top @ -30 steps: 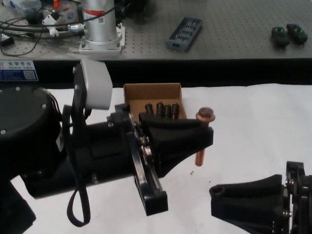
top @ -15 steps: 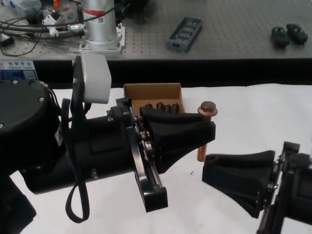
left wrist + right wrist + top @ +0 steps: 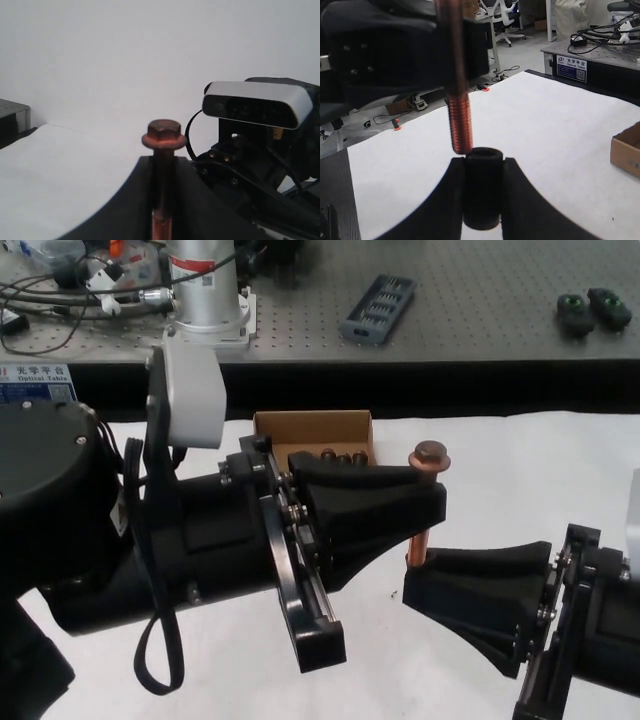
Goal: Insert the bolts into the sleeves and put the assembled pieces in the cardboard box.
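Standing upright, bolt (image 3: pixel 164 138) (head up), above sleeve (image 3: pixel 482 186)

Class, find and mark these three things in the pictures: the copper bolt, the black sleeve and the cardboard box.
copper bolt (image 3: pixel 164 134), left wrist view, on its hexagonal head.
black sleeve (image 3: pixel 481 190), right wrist view, on its outer wall.
cardboard box (image 3: pixel 312 430), high view, on its far inner wall.

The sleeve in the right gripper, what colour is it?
The sleeve is black, clearest in the right wrist view.
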Controlling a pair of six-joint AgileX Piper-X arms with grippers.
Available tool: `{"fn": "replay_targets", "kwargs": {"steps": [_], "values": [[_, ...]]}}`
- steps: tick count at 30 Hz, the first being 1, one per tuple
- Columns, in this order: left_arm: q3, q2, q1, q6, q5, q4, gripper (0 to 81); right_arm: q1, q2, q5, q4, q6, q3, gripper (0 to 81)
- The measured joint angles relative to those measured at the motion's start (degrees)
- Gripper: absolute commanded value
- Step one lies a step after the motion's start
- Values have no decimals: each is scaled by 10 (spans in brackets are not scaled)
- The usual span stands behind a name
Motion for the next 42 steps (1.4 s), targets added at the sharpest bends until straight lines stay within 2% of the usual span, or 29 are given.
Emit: {"fn": "replay_targets", "kwargs": {"steps": [13,26,28,31,34,42], "values": [[0,0,0,0,0,2,6,0,0,-36,-15,24,0,38],[-2,-1,0,0,4,4,7,0,4,-38,-54,24,3,38],[-4,-1,0,-2,4,4,71,0,4,-38,-56,24,3,38],[-4,-1,0,-9,8,4,242,0,4,-41,-60,24,3,38],[-4,-1,0,-9,9,9,354,0,4,-49,-80,24,3,38],[-2,0,0,-37,-2,19,357,1,4,-51,-94,24,3,38]]}}
